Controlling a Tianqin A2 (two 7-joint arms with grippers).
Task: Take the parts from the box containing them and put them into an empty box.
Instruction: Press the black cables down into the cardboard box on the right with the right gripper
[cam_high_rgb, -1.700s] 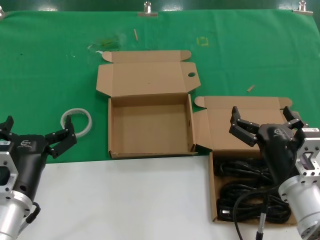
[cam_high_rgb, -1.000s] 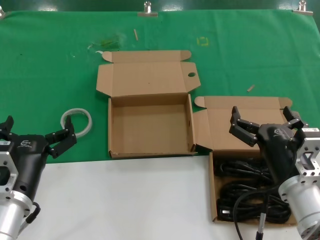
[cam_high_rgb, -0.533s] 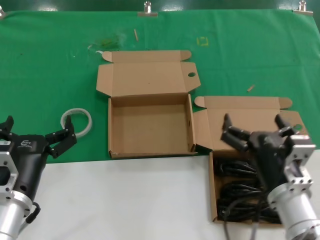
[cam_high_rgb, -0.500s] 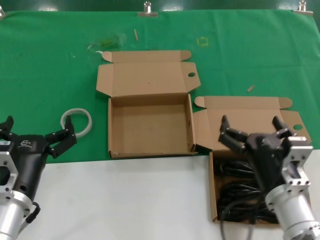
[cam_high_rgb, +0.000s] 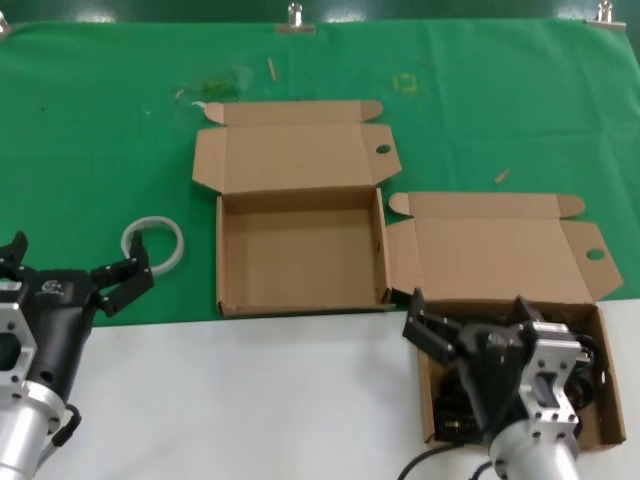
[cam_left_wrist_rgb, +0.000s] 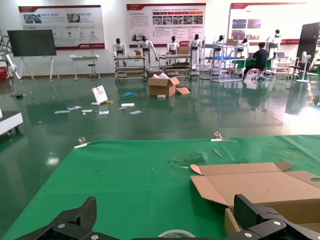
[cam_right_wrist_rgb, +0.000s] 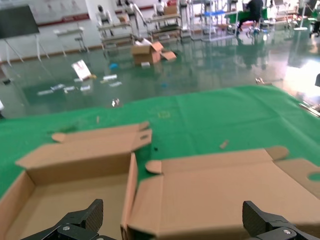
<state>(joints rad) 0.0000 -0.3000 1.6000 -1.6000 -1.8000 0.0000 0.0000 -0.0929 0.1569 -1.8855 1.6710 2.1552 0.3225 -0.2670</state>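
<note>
The box containing the parts (cam_high_rgb: 611, 385) lies at the front right, its lid (cam_high_rgb: 490, 255) folded back with wide side flaps. Black coiled cords (cam_high_rgb: 447, 405) show inside it, mostly hidden by my right gripper (cam_high_rgb: 470, 322), which hangs open low over them with nothing between its fingers. The right wrist view looks across that lid (cam_right_wrist_rgb: 225, 190) between the open right gripper (cam_right_wrist_rgb: 172, 220). The empty box (cam_high_rgb: 300, 255) lies open in the middle, also seen in the right wrist view (cam_right_wrist_rgb: 65, 185). My left gripper (cam_high_rgb: 78, 262) rests open at the front left.
A white ring (cam_high_rgb: 153, 243) lies on the green cloth (cam_high_rgb: 100, 150) just beyond the left gripper (cam_left_wrist_rgb: 170, 222), and shows as a ring (cam_left_wrist_rgb: 176, 233) in its wrist view. White table surface (cam_high_rgb: 250, 400) runs along the front. Small scraps lie at the back of the cloth.
My right arm has moved left and down toward the front, bringing its open gripper from above the lid to low over the cords. The left arm has not moved.
</note>
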